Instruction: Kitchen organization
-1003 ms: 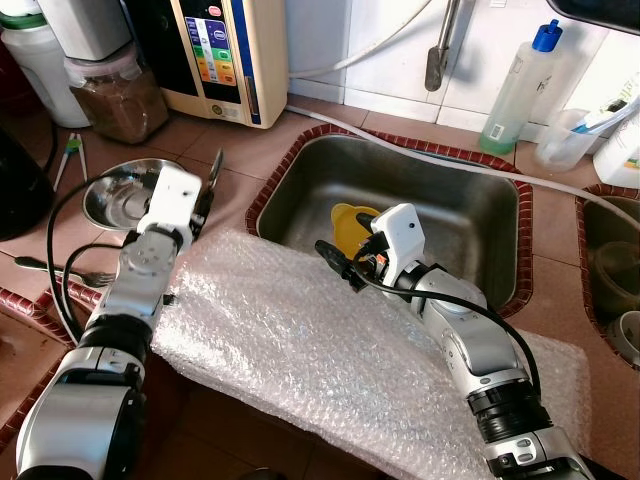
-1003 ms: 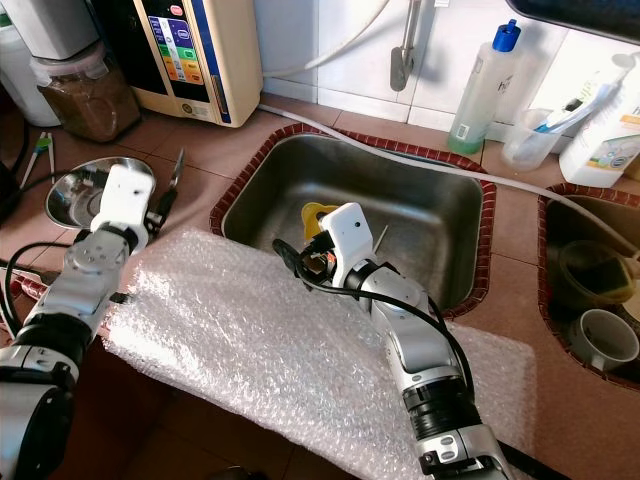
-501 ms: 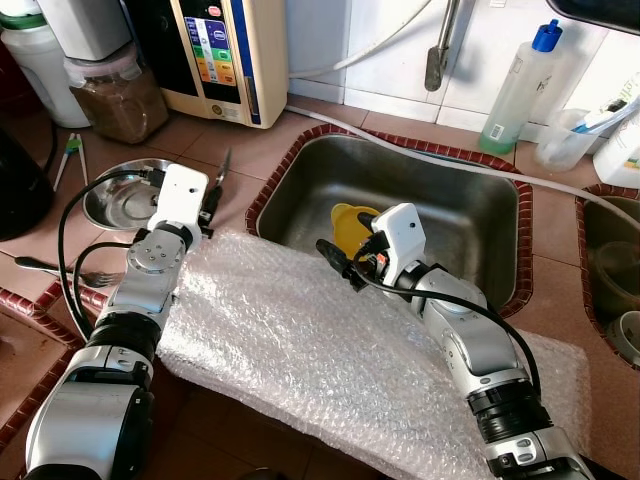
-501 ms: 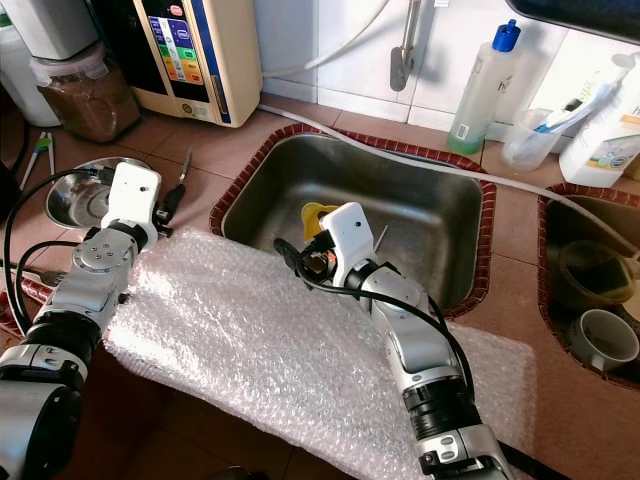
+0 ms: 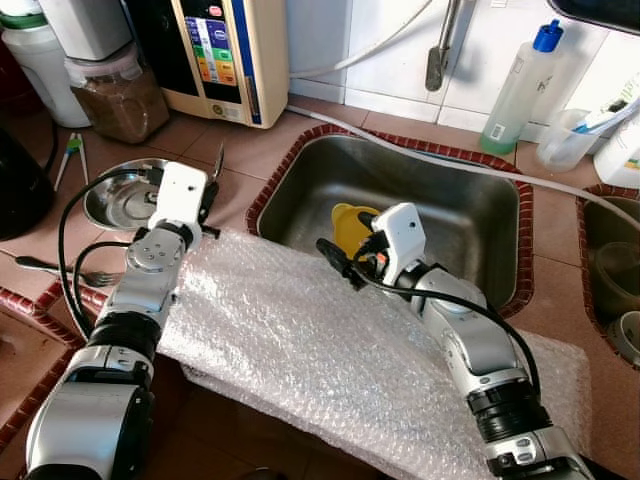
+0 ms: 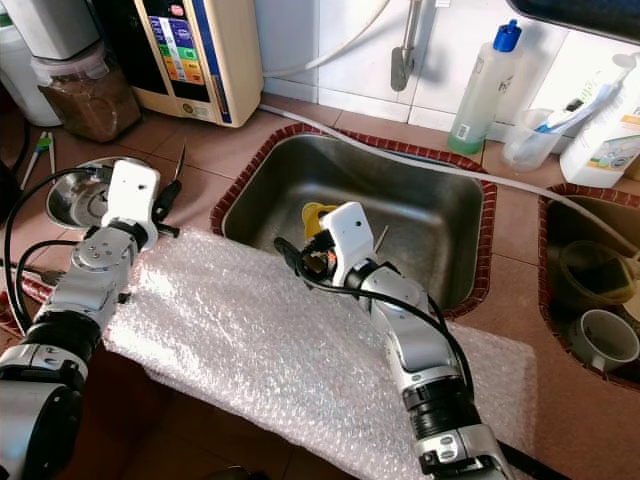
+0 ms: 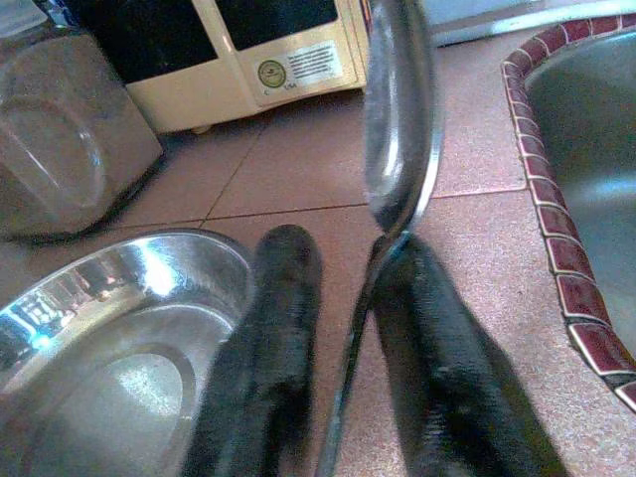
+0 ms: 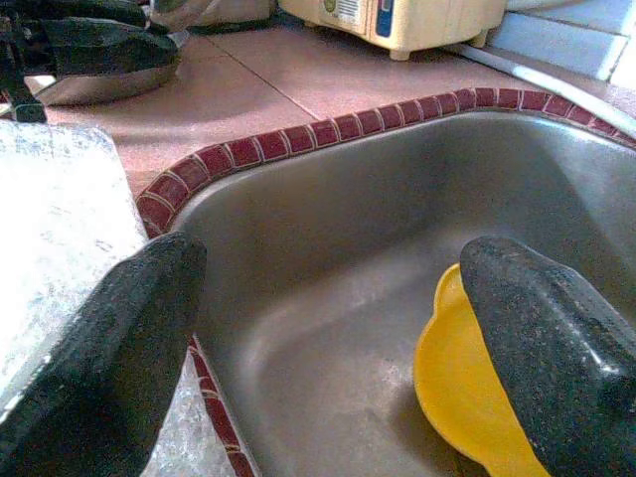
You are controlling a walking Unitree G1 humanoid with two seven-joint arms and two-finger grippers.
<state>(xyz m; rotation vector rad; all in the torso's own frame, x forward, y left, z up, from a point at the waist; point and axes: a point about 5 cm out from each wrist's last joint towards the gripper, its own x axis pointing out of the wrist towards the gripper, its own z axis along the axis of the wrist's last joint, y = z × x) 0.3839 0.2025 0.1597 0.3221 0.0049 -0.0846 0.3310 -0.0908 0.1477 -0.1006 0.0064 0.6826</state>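
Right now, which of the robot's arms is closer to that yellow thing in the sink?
Right. Its open tool hovers just beside the yellow dish; the left tool, holding a spoon, is over the counter.

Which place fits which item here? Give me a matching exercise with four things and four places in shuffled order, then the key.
Things:
1. spoon
2. yellow dish
3. steel bowl
4. bubble wrap

Places:
A. inside the sink
B. on the counter beside the left gripper
C. between the left gripper's fingers
D. spread over the counter's front edge

Pairs: 1-C, 2-A, 3-B, 4-D
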